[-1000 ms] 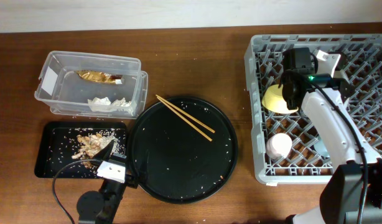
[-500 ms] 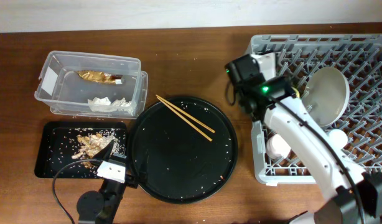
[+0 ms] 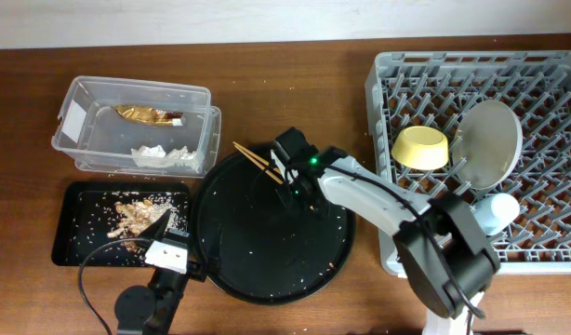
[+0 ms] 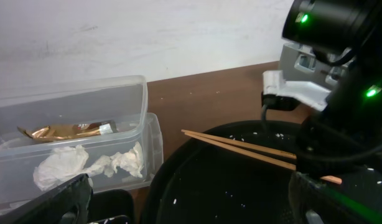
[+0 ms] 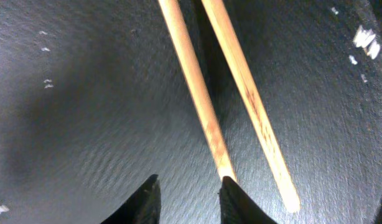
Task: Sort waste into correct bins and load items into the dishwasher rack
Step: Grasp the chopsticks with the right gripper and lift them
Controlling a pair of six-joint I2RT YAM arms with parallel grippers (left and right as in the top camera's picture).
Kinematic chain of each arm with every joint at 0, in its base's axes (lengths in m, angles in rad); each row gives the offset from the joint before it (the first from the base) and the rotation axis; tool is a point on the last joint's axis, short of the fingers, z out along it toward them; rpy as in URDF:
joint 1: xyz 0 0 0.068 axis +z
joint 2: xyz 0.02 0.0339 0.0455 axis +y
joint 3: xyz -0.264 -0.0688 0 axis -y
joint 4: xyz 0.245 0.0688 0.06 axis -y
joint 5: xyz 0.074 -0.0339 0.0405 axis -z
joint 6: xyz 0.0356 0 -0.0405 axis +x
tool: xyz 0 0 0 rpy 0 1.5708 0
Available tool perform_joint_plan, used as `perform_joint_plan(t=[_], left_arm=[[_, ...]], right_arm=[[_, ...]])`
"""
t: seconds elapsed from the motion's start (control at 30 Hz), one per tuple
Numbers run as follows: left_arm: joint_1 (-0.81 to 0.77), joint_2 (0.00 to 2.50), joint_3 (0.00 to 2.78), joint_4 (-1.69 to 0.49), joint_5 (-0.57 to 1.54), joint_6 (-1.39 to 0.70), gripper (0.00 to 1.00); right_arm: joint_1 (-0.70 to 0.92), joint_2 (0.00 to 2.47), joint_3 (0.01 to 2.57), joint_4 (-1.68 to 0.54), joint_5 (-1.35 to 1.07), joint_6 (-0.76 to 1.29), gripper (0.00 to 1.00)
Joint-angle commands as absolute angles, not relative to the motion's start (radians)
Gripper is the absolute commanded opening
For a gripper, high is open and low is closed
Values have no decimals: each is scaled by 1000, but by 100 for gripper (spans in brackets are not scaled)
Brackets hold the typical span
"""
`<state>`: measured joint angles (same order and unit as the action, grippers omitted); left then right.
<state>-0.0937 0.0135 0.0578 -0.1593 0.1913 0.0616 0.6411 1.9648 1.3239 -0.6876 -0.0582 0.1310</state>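
Right hand: my right gripper [image 5: 190, 200] sits low over the round black tray [image 3: 258, 270], fingers a narrow gap apart, nothing between them.
Chopsticks: the chopsticks [image 5: 200, 99] lie flat on the tray, side by side. One blunt end is right at one of my fingertips [image 5: 231, 198], touching or a hair off, hard to call here.
Long axis: from overhead they run from upper-left, near the clear tub [image 3: 81, 95], to lower-right under my wrist. The upper-left ends reach the tray's rim.
Room: bare tray floor left and below me, only crumbs. The dishwasher rack [image 3: 383, 70] edge is well apart on my right.
Left hand: my left gripper [image 4: 194, 198] is spread wide, empty, by the shallow black tray [image 3: 70, 228].
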Motion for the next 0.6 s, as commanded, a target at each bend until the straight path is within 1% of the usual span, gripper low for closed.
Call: perform_joint_plan(t=[0.0, 0.13, 0.27, 0.37, 0.43, 0.57], left_arm=[[-97, 6, 48, -154, 187, 77, 100], [-97, 6, 48, -154, 187, 77, 100], [-97, 6, 48, -154, 187, 77, 100], [-97, 6, 48, -154, 187, 77, 100], [-97, 6, 48, -154, 187, 77, 100], [-97, 6, 48, -154, 187, 77, 100]], right_arm=[[641, 2006, 1323, -665, 32, 78, 30], [645, 2010, 1323, -693, -16, 84, 22], [645, 2010, 1323, -738, -103, 104, 4], [642, 1991, 1336, -784, -103, 194, 4], [640, 1954, 1370, -832, -131, 195, 4], [611, 1733, 1459, -929, -94, 192, 4]])
